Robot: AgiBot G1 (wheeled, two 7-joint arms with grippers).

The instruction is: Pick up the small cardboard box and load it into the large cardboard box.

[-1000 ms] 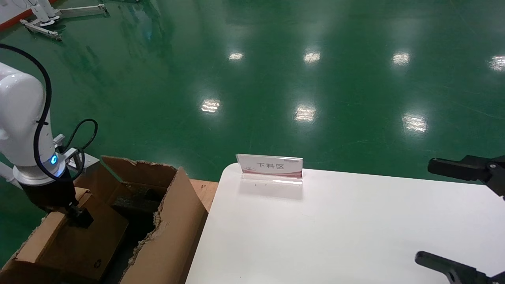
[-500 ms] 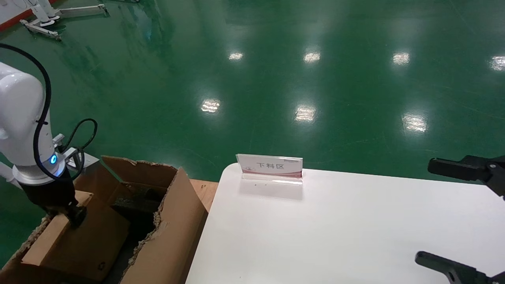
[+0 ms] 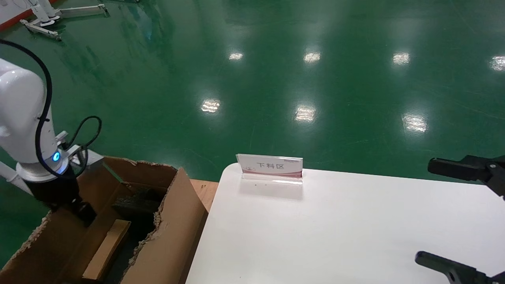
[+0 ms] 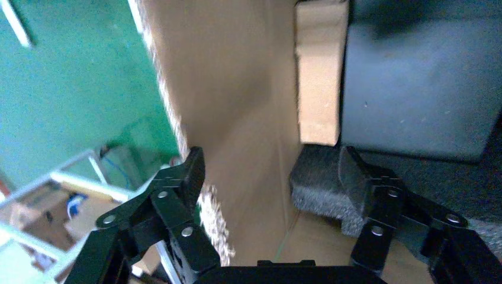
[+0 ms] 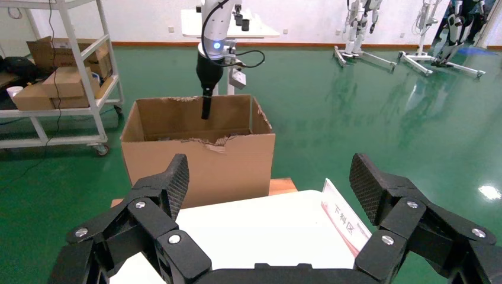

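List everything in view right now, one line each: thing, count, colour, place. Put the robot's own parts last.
large cardboard box: one, brown, torn top edges, on a wooden platform left of the table.
small cardboard box: one, brown, inside the large cardboard box, on edge and tilted.
foam blocks: black, inside the large cardboard box; count unclear.
table: one, white, right of the big box.
sign: one, white and red, at the table's far edge.
floor: green, glossy.
left claw: black, open, empty, astride the big box's wall.
right claw: black, open, empty, over the table.
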